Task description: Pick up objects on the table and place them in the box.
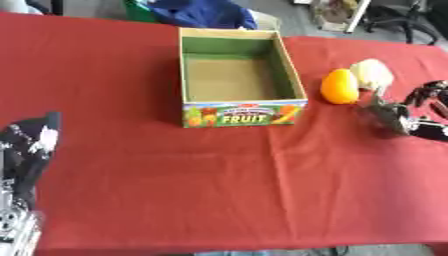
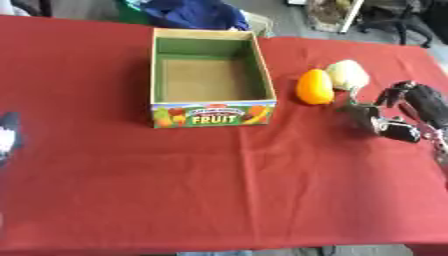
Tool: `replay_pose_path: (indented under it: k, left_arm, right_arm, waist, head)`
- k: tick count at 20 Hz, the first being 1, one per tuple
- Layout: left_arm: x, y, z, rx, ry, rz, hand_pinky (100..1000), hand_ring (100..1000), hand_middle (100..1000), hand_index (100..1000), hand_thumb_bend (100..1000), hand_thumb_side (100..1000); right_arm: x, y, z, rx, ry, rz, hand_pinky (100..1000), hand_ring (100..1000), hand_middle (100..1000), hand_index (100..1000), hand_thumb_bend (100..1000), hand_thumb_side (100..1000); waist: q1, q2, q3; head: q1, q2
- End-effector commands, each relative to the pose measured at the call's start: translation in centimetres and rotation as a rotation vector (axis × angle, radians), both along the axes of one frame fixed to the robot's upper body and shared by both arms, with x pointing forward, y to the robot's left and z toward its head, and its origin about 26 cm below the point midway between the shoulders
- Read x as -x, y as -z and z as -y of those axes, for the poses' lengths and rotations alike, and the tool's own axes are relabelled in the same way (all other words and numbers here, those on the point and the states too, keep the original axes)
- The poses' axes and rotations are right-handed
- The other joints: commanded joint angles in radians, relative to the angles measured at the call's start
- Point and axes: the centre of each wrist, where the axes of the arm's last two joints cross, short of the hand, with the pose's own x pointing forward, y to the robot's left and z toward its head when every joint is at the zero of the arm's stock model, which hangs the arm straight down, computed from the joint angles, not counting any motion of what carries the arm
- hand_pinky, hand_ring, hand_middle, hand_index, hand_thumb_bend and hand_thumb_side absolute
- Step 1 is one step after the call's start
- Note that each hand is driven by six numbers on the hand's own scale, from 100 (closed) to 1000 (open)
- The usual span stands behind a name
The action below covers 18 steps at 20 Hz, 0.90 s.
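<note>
An open cardboard fruit box (image 1: 242,114) stands on the red table, and its brown floor holds nothing. Just right of it lies an orange, egg-shaped fruit (image 1: 339,86). A pale yellow-white object (image 1: 372,74) touches the fruit's right side. My right hand (image 2: 407,112) hovers low over the cloth to the right of these two, its fingers spread and relaxed and pointing toward them, with nothing held. My left hand (image 1: 31,142) rests open at the lower left edge, far from the box.
The red cloth (image 1: 219,190) covers the whole table down to its front edge. A blue garment (image 1: 201,12) lies just behind the box at the far edge. Chairs and floor clutter stand beyond the table at the back right.
</note>
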Motion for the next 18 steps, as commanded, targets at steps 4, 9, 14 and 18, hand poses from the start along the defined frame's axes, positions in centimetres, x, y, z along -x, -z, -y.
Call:
replay_pose_path:
  k: [4, 9, 14, 18]
  left_arm:
    - [-0.1, -0.7, -0.3, -0.014, 0.005, 0.023, 591, 556, 483, 605, 526, 455]
    - [-0.1, -0.7, -0.3, -0.014, 0.005, 0.023, 591, 556, 483, 605, 525, 455]
    - [-0.1, -0.7, -0.3, -0.014, 0.006, 0.023, 591, 555, 483, 605, 526, 455]
    - [-0.1, -0.7, -0.3, -0.014, 0.006, 0.022, 591, 555, 483, 605, 525, 455]
  right_arm:
    - [-0.4, -1.9, 0.2, 0.084, -0.008, -0.154, 766, 792, 773, 881, 280, 473]
    - [-0.5, -2.6, -0.1, 0.101, -0.017, -0.214, 787, 823, 836, 921, 334, 490]
    - [-0.8, -2.6, -0.6, 0.114, -0.017, -0.244, 792, 834, 859, 932, 356, 506]
    - [-1.2, -2.2, -1.0, 0.127, -0.007, -0.270, 793, 837, 862, 933, 370, 519]
  waist:
    - [0.001, -0.012, -0.001]
    - [0.001, -0.012, -0.001]
    - [0.001, -0.012, -0.001]
    - [0.002, -0.012, -0.001]
  head:
    - [-0.001, -0.001]
    - [-0.001, 0.000]
    - [-0.002, 0.000]
    - [-0.003, 0.001]
